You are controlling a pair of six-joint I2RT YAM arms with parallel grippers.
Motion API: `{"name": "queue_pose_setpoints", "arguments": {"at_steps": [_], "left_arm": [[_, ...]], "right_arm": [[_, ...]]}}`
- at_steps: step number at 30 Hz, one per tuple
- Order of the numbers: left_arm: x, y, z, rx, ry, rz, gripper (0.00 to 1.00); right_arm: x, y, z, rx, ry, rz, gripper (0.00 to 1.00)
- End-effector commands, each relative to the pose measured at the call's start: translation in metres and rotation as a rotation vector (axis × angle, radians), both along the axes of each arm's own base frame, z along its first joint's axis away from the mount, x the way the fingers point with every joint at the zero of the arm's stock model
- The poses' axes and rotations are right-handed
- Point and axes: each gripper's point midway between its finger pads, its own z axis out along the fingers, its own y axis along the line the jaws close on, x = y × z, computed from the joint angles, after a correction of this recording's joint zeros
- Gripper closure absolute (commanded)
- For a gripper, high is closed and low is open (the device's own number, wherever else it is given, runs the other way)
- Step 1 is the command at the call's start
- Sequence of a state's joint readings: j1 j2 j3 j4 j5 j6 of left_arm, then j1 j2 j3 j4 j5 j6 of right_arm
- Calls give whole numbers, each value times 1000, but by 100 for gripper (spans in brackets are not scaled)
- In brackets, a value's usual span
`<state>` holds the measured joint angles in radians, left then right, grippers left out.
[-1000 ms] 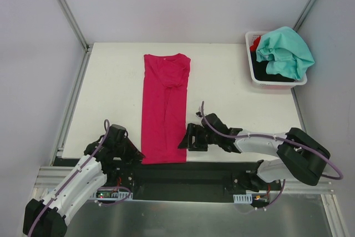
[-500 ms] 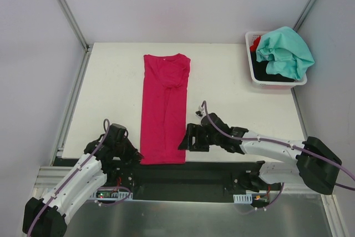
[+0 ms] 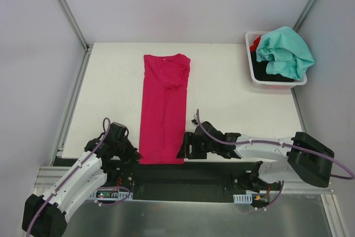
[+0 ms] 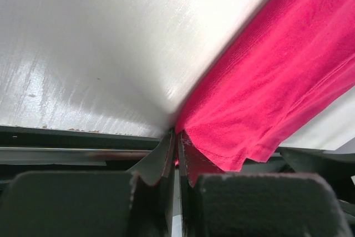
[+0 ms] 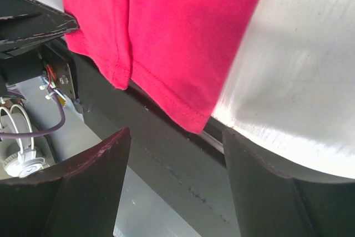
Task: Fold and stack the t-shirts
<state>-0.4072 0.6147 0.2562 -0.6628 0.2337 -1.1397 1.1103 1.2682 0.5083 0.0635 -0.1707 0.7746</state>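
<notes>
The long magenta-pink cloth t-shirt (image 3: 164,109) lies down the middle of the white tabletop (image 3: 111,92), already folded into a narrow strip. Its collar points toward the far edge and its hem reaches just over the near edge. The left gripper (image 4: 176,137) is closed tight on the hem's left corner, with a sliver of pink cloth caught between its fingers. The right gripper (image 5: 176,132) has its jaws wide apart, one finger on either side of the hem's right corner, holding nothing yet.

To my eye the step in hand is taking both hem corners so the strip can be folded crosswise, hem up toward the collar. To do it well, the right gripper should slide in until both layers of the hem sit well between its fingers, and only then close. The layers at that corner look slightly offset, and catching just one would pull the fold open. After that both corners ought to rise together and travel level toward the far edge.

At the far right corner sits a white plastic basket (image 3: 275,85) with a crumpled teal-mint t-shirt (image 3: 285,51) heaped over black cloth (image 3: 260,74) and a bit of red cloth (image 3: 255,41). It is well apart from the strip, and nothing lies in the fold's path. The dark frame rail (image 3: 166,175) runs close under both grippers at the near edge.
</notes>
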Motion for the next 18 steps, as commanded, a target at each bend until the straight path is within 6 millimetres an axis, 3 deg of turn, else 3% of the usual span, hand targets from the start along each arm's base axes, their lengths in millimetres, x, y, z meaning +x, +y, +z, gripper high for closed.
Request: {"name": "queue_pose_setpoints", "arguments": {"at_steps": [1,14,18], "left_arm": [[-4,6,0,44,19,-10,100],[-3,4,3,37,17,-12,100],[-1,4,5,35,11,-11,100]], "right_arm": [[3,12,-5,24,-1,-13,30],[3,26,-12,23,11,12,38],[3,23,-12,16,4,8,58]]}}
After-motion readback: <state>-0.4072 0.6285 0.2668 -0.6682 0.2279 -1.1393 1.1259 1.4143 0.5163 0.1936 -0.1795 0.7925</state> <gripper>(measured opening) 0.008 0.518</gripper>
